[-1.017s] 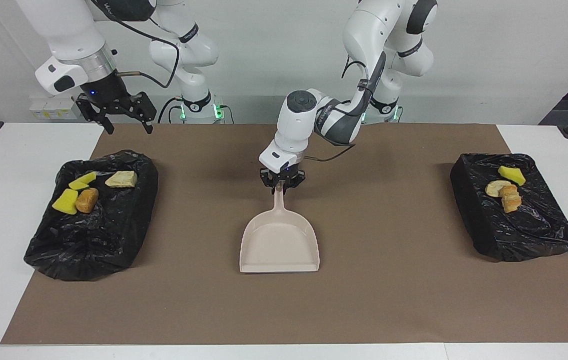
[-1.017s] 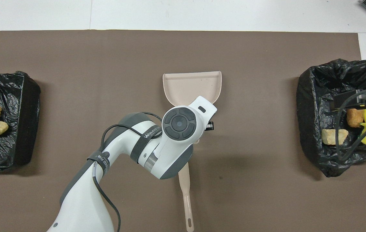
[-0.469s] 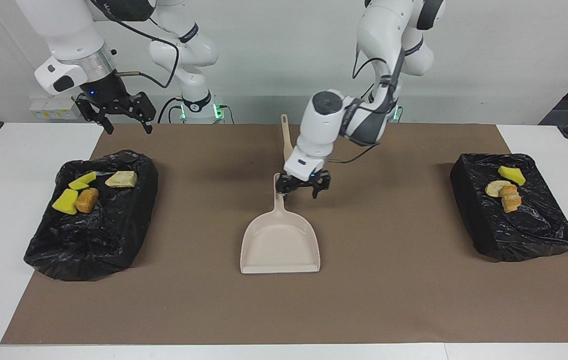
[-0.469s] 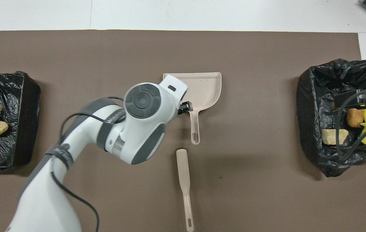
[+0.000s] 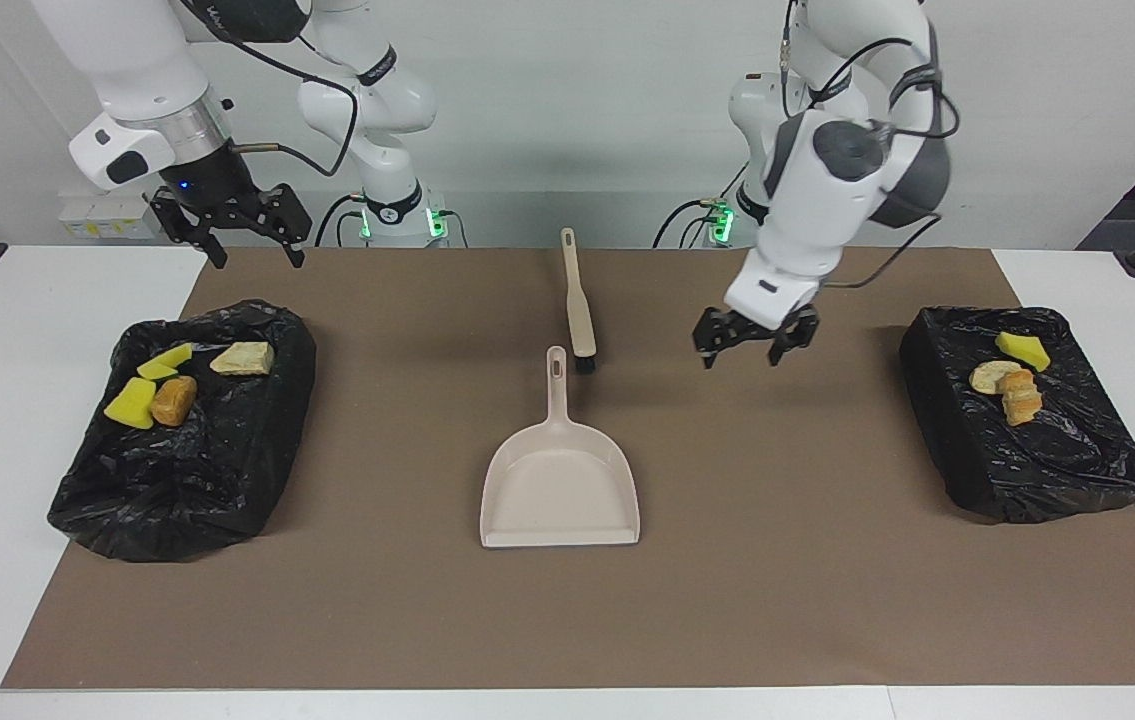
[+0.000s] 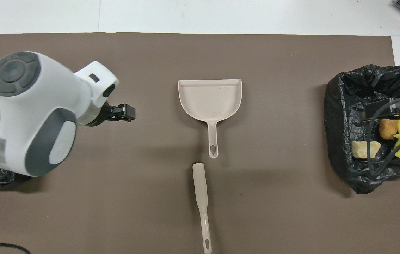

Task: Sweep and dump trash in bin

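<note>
Seven bits of trash, all sitting in the two black-lined bins already: four in the bin [image 5: 182, 430] at the left of the facing view (two yellow sponge chunks [image 5: 131, 402], a brown lump [image 5: 173, 399], a pale bread piece [image 5: 243, 357]) and three in the bin [image 5: 1027, 420] at the right (one sponge [image 5: 1022, 349], two bread lumps [image 5: 1019, 396]). The mat [image 5: 827, 560] looks bare of scraps, so the job reads as basically done.

The dustpan [image 5: 559, 480] lies flat mid-frame, handle pointing to the top of the facing view, with the brush [image 5: 577, 305] just above it, not touching. Nothing holds either one.

The left pincer [image 5: 756, 340] hangs released and empty over the mat, between the brush and the right-hand bin. The right pincer [image 5: 232, 225] waits at upper left, above the other bin's upper edge, also spread wide with nothing in it.

Handling guess: sponge chunks are light and squishy, the bread lumps light and crumbly, so they'd push along easily with bristles. If anything needs grabbing, take the dustpan or brush by its stiff handle; both look like slick plastic.
</note>
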`<state>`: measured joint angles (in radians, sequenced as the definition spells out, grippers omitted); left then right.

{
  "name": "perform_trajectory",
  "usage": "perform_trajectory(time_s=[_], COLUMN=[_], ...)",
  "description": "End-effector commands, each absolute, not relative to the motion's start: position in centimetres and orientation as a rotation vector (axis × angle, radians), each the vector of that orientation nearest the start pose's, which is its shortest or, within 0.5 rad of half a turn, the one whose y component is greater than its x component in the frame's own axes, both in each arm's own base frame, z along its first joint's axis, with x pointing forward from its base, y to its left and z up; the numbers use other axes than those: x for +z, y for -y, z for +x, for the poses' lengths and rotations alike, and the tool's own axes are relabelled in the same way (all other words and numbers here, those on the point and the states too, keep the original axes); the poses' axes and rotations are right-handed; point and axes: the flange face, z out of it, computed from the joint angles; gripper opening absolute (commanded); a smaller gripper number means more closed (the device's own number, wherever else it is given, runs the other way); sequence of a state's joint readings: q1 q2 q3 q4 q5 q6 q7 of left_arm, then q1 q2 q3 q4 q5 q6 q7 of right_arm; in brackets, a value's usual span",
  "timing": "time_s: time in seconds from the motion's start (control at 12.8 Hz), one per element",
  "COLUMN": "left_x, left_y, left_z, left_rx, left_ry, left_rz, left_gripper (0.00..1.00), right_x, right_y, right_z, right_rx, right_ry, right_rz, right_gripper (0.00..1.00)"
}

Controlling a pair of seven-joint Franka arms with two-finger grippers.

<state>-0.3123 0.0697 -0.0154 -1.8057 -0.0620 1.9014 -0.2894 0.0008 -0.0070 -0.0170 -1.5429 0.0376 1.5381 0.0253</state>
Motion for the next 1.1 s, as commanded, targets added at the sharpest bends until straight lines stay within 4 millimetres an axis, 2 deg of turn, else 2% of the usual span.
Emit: perform_trajectory(time_s=[0.0, 0.08, 0.23, 0.31, 0.47, 0.7, 0.78, 1.02], left_x=[50.6, 51.0, 51.8, 52.3, 53.2, 55.6, 56.8, 62.4], left_y=[13.5, 10.7, 7.1, 4.6, 1.4, -1.2, -1.4, -1.4], left_z=[52.5, 52.5, 52.7, 52.6, 52.8, 53.5, 53.8, 54.0], left_rx=[0.045, 0.090, 0.079, 0.085, 0.078, -0.001, -0.039, -0.103], left_ry=[-0.059, -0.018, -0.071, -0.062, -0.071, -0.003, -0.005, -0.017], left_rz=[-3.199, -3.195, -3.173, -3.161, -3.163, -3.160, -3.154, -3.133], left_gripper=[1.00, 1.00, 1.00, 1.00, 1.00, 1.00, 1.00, 1.00], right_x=[64.2, 64.2, 64.2, 64.2, 64.2, 64.2, 64.2, 64.0], right_y=[0.5, 0.5, 0.5, 0.5, 0.6, 0.8, 0.8, 1.1], right_z=[54.5, 54.5, 54.5, 54.5, 54.5, 54.5, 54.5, 54.6], right_rx=[-0.016, -0.016, -0.016, -0.016, -0.016, -0.016, -0.016, -0.014], right_ry=[-0.082, -0.082, -0.084, -0.084, -0.087, -0.094, -0.094, -0.093], right_rz=[-3.079, -3.079, -3.079, -3.079, -3.079, -3.080, -3.083, -3.091], right_gripper=[1.00, 1.00, 1.00, 1.00, 1.00, 1.00, 1.00, 1.00])
